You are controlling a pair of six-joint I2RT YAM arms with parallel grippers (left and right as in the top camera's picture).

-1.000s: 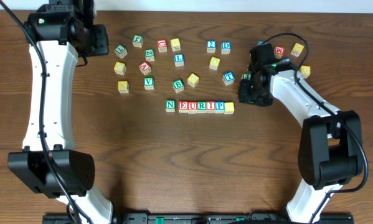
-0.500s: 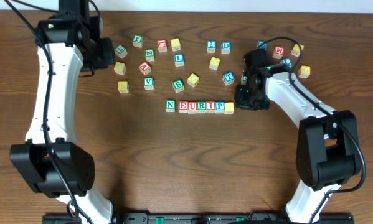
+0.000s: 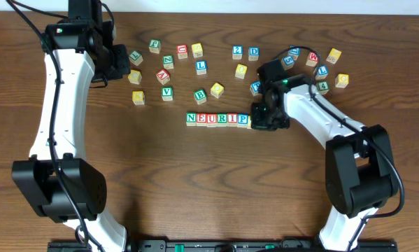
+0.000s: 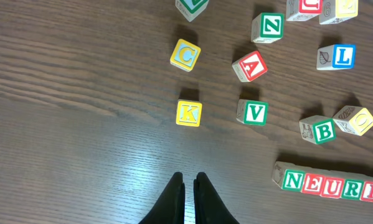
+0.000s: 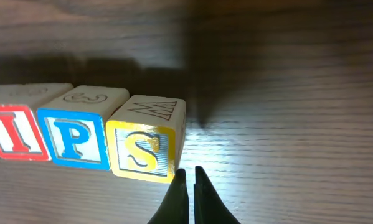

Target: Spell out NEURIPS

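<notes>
NEURIPS cubes point(image 3: 218, 119) lie in one touching row at mid-table point(image 3: 195, 182), with the yellow S cube point(image 5: 142, 149) last, against the blue P cube point(image 5: 73, 140). Together and empty, right jaws sit just beside that yellow cube's outer corner; left jaws, likewise together and empty, hang over bare table, apart from the row.

- Dark brown wood-grain surface point(image 3: 195, 182), carrying every item below.
- Small wooden yellow C cube point(image 4: 185, 55), with the yellow K cube point(image 4: 188, 113) apart from it, below it in the left wrist view.
- Red A cube point(image 4: 250, 66), turned askew, near the green V cube point(image 4: 255, 112).
- Green B cube point(image 4: 324, 130), just beside a tilted yellow-lettered cube point(image 4: 355, 119) whose letter is unclear.
- Green Z cube point(image 4: 271, 27) and blue L cube point(image 4: 342, 56), apart.
- Blue 2 cube point(image 3: 237, 51) and blue D cube point(image 3: 254, 52), side by side.
</notes>
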